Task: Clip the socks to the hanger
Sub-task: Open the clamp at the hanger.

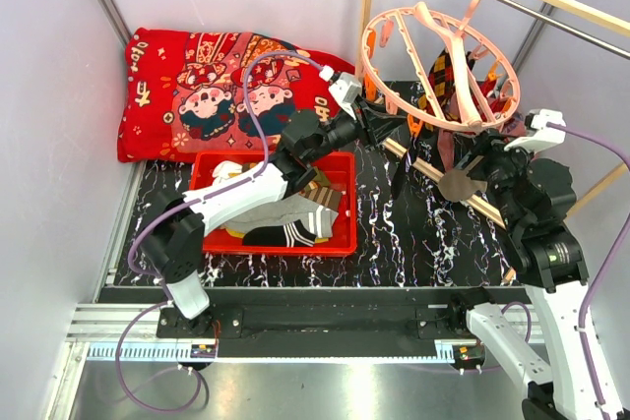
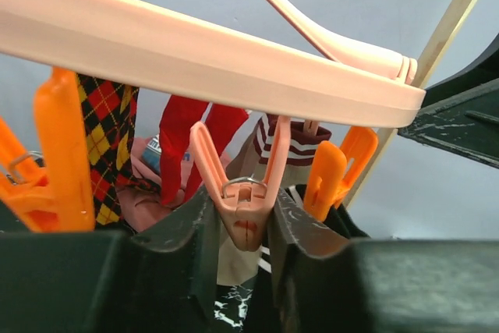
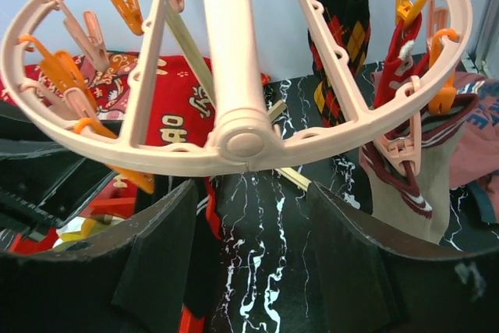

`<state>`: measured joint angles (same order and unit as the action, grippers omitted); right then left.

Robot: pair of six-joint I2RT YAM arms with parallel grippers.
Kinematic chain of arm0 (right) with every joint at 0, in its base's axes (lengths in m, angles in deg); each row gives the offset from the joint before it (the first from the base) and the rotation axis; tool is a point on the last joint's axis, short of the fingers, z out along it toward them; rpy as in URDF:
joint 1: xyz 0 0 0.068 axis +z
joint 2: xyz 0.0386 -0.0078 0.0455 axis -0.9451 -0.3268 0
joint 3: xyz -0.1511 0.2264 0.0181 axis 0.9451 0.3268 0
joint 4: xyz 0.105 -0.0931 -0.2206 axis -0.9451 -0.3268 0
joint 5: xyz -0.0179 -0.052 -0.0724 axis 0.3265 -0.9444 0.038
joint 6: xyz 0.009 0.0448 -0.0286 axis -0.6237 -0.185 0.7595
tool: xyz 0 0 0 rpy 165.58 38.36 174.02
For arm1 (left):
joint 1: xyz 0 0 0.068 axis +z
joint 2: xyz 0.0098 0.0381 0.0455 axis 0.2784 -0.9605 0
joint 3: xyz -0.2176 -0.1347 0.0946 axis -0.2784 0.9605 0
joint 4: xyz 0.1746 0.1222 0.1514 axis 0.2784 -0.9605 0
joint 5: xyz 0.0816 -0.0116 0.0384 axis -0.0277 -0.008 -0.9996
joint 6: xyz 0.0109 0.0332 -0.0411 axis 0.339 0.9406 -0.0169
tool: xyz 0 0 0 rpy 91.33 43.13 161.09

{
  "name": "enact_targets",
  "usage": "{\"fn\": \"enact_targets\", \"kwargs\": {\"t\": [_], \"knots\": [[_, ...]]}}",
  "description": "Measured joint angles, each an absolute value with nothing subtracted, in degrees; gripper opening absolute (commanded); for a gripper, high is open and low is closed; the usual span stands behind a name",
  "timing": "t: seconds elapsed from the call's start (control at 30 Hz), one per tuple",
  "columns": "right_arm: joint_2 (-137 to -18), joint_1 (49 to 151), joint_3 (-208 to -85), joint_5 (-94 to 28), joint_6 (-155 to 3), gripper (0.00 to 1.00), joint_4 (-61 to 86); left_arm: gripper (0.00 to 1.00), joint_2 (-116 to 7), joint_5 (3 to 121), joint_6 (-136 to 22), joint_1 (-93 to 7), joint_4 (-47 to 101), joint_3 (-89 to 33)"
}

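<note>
The black marble table [image 1: 413, 228] carries a red cartoon cushion [image 1: 197, 86] at the back and a red basket [image 1: 346, 199] holding loose socks [image 1: 290, 225]. Over the table's right half hangs the hanger [image 3: 234, 52], tilted, with an argyle sock [image 3: 339, 44], a red sock [image 2: 183, 138] and a beige striped sock [image 3: 405, 193] clipped on. The right gripper [image 3: 249, 216] sits just below the hanger's hub, fingers spread wide, nothing between them. The left gripper [image 2: 244, 228] is at the ring's left rim, clenched on a dangling pink clip [image 2: 245, 208], one finger against each side.
</note>
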<state>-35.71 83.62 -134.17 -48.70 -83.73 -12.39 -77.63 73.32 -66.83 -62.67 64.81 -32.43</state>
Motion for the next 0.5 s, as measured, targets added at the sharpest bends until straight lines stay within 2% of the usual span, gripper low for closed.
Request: {"fn": "enact_targets", "kwargs": {"t": [0.07, 0.2, 0.33, 0.5], "knots": [[-35.09, 83.62, -134.22, -48.0, -83.56, 0.67, -12.47, 0.12, -77.63, 73.34, -66.9, -62.67, 64.78, -32.43], [-34.44, 83.62, -135.62, -44.74, -83.12, 0.67, -13.59, 0.06, -77.63, 72.92, -66.76, -62.99, 64.7, -32.32], [-35.6, 83.62, -140.01, -39.25, -83.38, 0.67, -15.1, 0.02, -77.24, 70.39, -64.34, -64.79, 62.97, -32.21], [-36.82, 83.62, -142.63, -32.92, -87.31, 0.66, -15.6, 0.0, -75.34, 61.6, -58.0, -70.71, 58.31, -32.24]]}}
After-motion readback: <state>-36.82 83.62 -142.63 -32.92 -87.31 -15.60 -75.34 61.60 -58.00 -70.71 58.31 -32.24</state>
